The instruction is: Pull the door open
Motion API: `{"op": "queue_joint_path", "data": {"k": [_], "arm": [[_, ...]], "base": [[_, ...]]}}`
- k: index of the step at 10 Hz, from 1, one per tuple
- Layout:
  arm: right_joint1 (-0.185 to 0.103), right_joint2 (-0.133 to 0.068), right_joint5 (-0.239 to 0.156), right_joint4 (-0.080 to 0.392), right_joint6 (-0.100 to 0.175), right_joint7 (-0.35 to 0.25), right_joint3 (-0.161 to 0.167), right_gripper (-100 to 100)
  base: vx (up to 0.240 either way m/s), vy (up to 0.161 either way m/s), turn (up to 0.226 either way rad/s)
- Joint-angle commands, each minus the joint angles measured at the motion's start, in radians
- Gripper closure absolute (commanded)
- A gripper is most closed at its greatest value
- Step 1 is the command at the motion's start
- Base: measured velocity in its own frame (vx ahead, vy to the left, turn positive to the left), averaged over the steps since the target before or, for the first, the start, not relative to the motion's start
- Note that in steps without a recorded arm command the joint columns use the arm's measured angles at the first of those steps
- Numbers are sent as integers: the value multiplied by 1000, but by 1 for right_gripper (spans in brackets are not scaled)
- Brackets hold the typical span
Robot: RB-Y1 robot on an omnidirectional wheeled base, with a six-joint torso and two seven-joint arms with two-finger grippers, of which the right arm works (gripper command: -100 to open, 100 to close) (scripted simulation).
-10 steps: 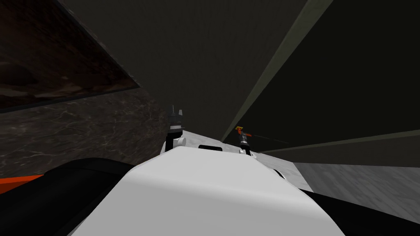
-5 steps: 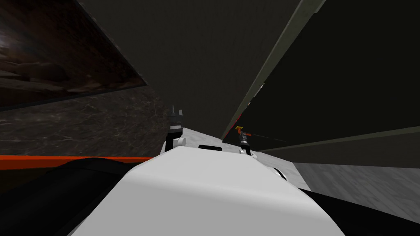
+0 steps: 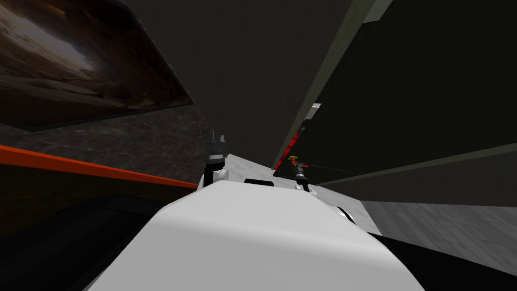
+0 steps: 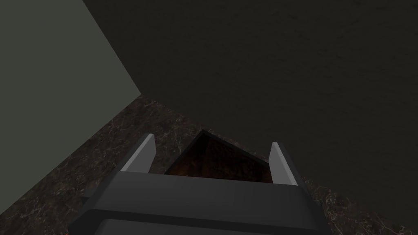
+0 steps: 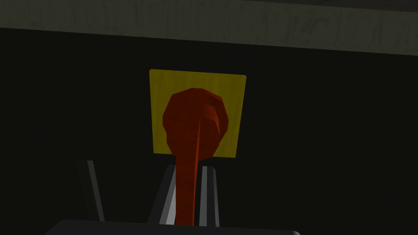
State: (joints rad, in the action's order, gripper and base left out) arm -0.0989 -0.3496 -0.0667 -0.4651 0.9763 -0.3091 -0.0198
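The dark door (image 3: 414, 101) fills the right of the head view, its edge standing a little off the grey-green frame (image 3: 328, 76). A narrow gap (image 3: 298, 136) there shows red and white beyond. The red lever handle (image 5: 192, 122) sits on a yellow plate (image 5: 163, 85). My right gripper (image 5: 188, 171) is shut on the lever, a finger pressed to each side; it is small in the head view (image 3: 300, 171). My left gripper (image 4: 211, 142) hangs open and holds nothing, raised near the wall (image 3: 216, 137).
A dark marbled wall (image 3: 126, 146) with a framed picture (image 3: 75, 76) stands at the left. An orange strip (image 3: 91, 169) runs low along that side. Light grey floor (image 3: 444, 227) lies at the right, below the door.
The gap between the door's edge and the frame has opened and grown wider. The picture and orange strip have shifted with my own backing away. The right gripper stays on the lever.
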Motion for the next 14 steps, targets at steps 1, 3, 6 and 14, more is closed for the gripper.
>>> {"op": "queue_joint_path", "data": {"k": [1,3,6,14], "arm": [[-8,-9,4,16,21,-16,21,100],[-10,-14,6,21,28,-24,34,100],[15,-32,19,25,65,-50,51,100],[70,-90,49,49,178,-124,95,100]], "base": [[-178,-55,100],[-204,-101,92],[-131,-21,90],[-118,-38,71]]}}
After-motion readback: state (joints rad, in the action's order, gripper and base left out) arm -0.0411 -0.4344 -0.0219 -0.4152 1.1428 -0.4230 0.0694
